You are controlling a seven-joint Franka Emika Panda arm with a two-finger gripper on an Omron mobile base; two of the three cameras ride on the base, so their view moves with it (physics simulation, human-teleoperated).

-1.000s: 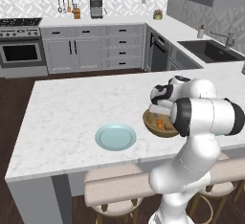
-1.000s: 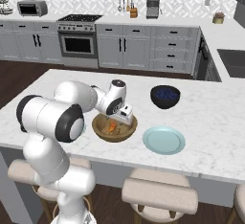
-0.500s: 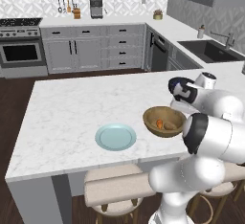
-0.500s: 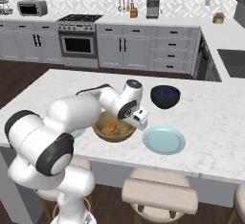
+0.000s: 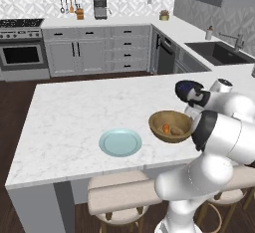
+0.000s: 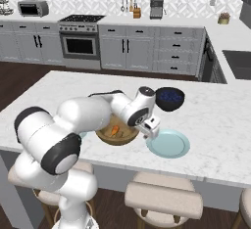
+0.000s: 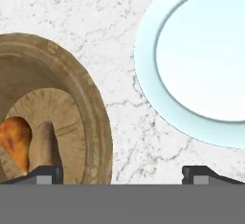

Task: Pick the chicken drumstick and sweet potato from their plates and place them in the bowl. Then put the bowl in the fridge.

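Observation:
The wooden bowl (image 6: 128, 137) (image 5: 155, 122) (image 7: 93, 117) stands near the island's front edge. In it lie the chicken drumstick (image 7: 14, 139), a glossy orange piece, and the duller sweet potato (image 7: 44, 144) beside it. One light-blue plate (image 6: 169, 144) (image 7: 201, 60) lies bare just right of the bowl, another plate (image 5: 120, 142) bare to its left. My gripper (image 6: 150, 127) (image 7: 123, 175) is open and holds nothing. It hangs over the bowl's plate-side rim, one fingertip above the bowl's inside, the other above the marble. The fridge is out of view.
A dark blue-black bowl (image 6: 169, 98) (image 5: 187, 90) sits behind the wooden one. Stools (image 6: 163, 198) stand under the island's front edge. Stove, cabinets and a sink (image 5: 219, 53) line the far walls.
The hand has swung from above the bowl's middle to its rim on the plate side, and the jaws have widened a little. Both pieces of food stay in the bowl.

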